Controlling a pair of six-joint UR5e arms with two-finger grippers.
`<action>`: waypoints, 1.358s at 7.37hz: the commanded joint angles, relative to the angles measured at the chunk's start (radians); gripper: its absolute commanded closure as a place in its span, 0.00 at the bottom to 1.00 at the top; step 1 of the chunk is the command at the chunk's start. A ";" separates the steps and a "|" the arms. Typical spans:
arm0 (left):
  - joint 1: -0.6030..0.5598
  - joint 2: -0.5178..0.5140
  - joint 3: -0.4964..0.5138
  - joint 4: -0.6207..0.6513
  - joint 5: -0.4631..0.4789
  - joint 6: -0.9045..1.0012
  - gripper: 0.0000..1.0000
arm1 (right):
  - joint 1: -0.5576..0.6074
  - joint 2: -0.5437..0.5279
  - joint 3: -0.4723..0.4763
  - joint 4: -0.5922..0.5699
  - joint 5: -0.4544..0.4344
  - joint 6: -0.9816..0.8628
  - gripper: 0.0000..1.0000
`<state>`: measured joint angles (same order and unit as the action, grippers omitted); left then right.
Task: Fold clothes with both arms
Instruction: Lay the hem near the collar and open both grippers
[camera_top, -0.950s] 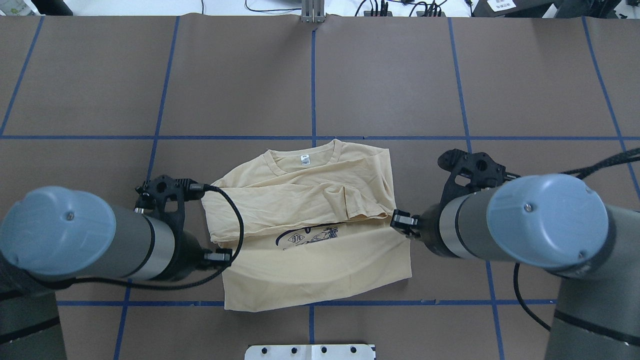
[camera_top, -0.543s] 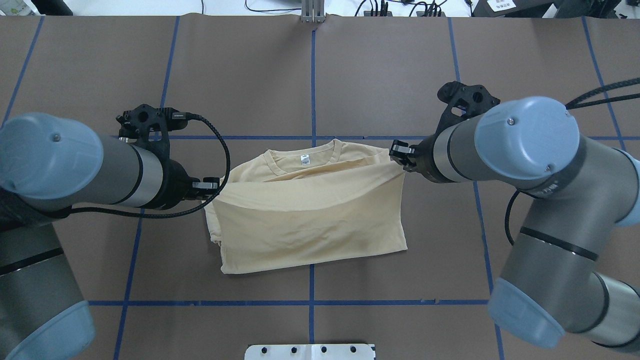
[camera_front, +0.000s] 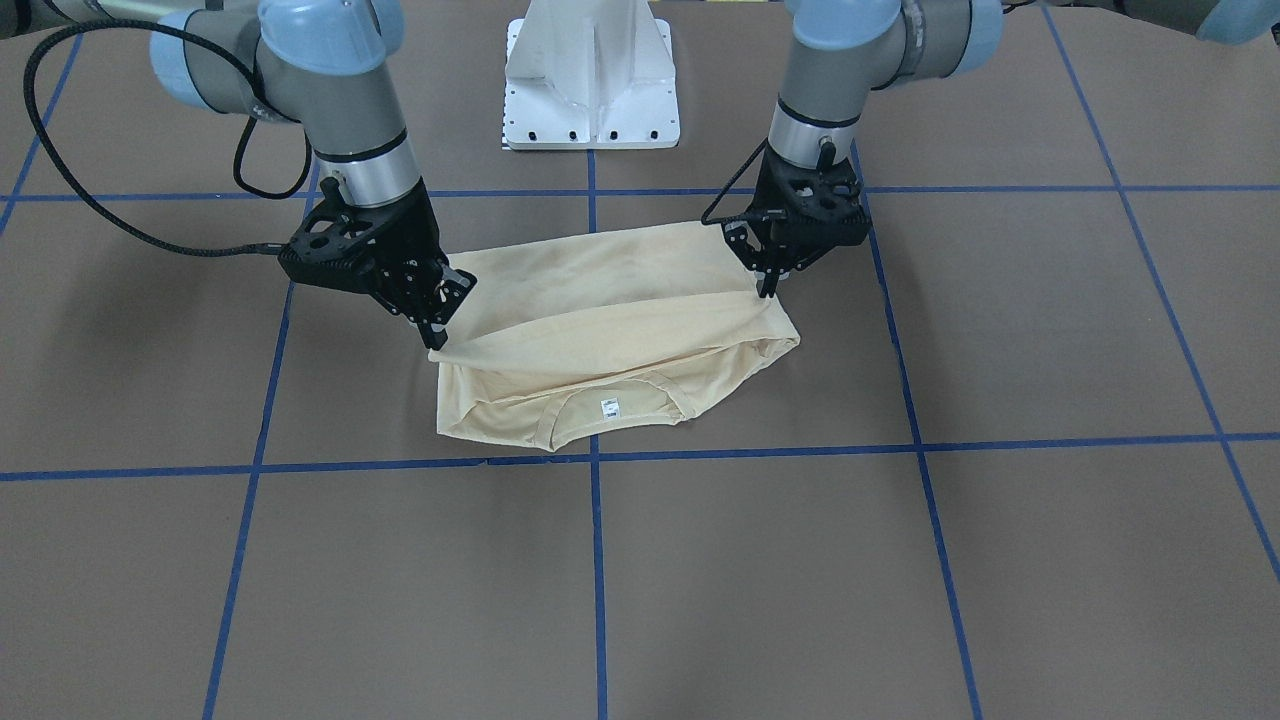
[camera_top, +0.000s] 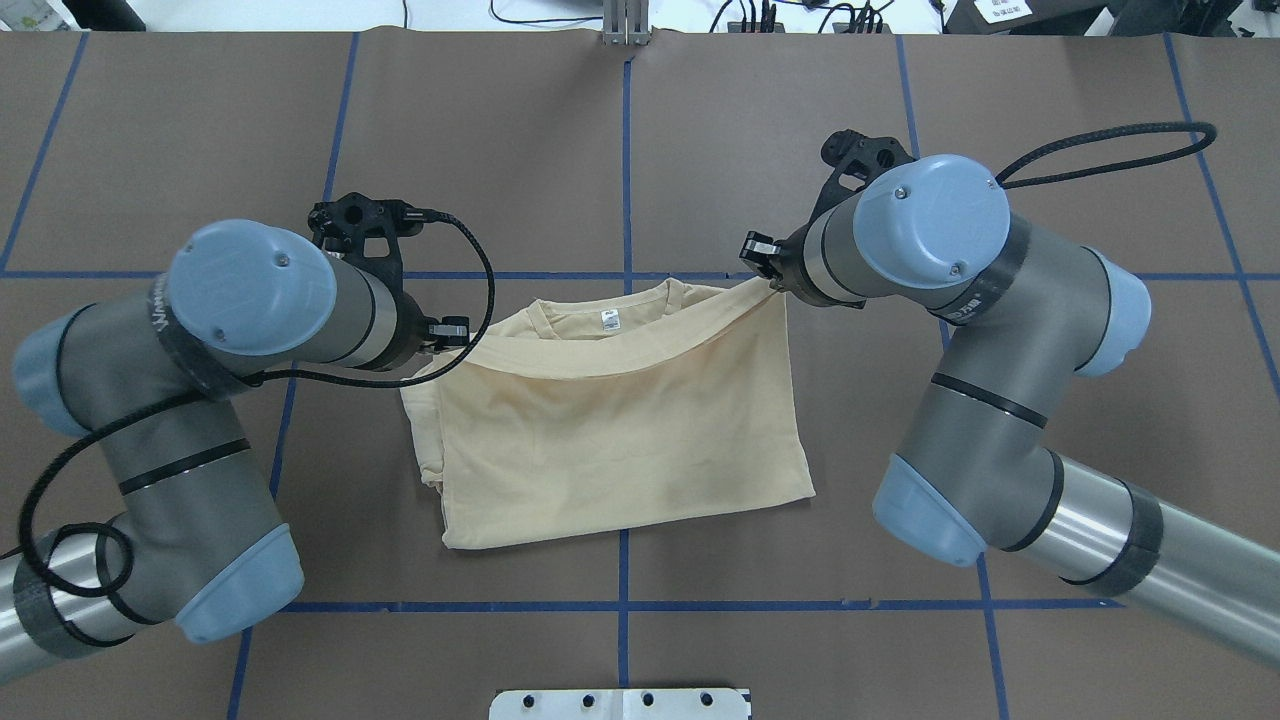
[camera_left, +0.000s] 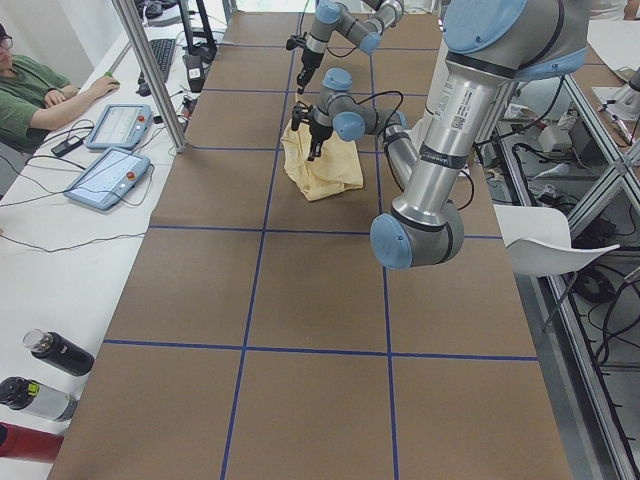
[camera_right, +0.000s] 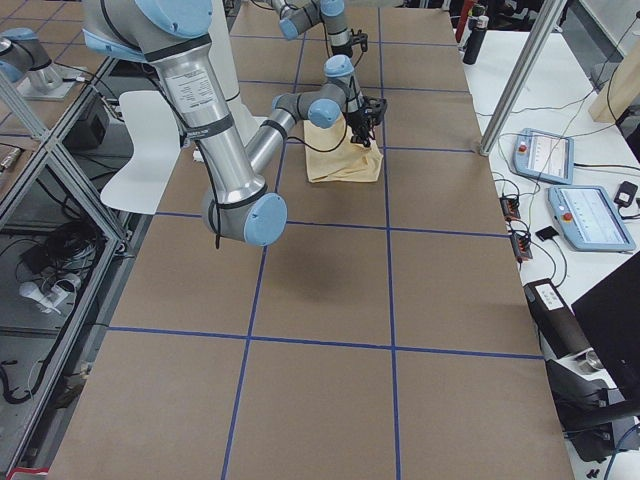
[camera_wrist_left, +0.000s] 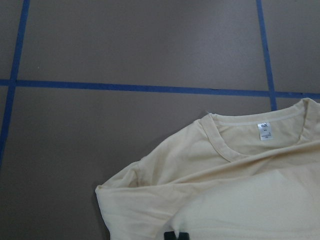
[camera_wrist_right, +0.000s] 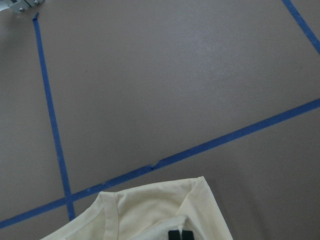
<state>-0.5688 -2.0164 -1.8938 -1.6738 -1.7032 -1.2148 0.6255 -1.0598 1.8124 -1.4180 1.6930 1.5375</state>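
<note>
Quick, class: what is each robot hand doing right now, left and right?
Left hand: closed, holding the folded-over edge of the T-shirt.
Right hand: closed, holding the same edge's other end.

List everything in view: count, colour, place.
shirt: one, cream-yellow, mid-table, folded
label: one, white, in collar
table: one, brown, blue tape grid
base: one, white, table's robot edge
pendants: two, grey, side bench
bottles: at least three, dark and red, side bench
chair: one, white, beside table
person: one, green top, at bench
arms: two, grey with blue caps, flanking shirt
left gripper: one, black, shut on shirt corner
right gripper: one, black, shut on other corner
</note>
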 joint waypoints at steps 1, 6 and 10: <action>0.000 -0.002 0.131 -0.107 0.033 0.004 1.00 | 0.000 0.039 -0.141 0.079 -0.004 0.000 1.00; -0.003 0.014 0.137 -0.205 0.020 0.153 0.00 | 0.031 0.041 -0.162 0.074 0.011 -0.033 0.00; 0.054 0.115 0.005 -0.208 -0.072 0.121 0.00 | 0.126 -0.023 -0.157 0.079 0.145 -0.186 0.00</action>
<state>-0.5528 -1.9537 -1.8194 -1.8812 -1.7608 -1.0755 0.7293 -1.0516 1.6539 -1.3455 1.8221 1.4169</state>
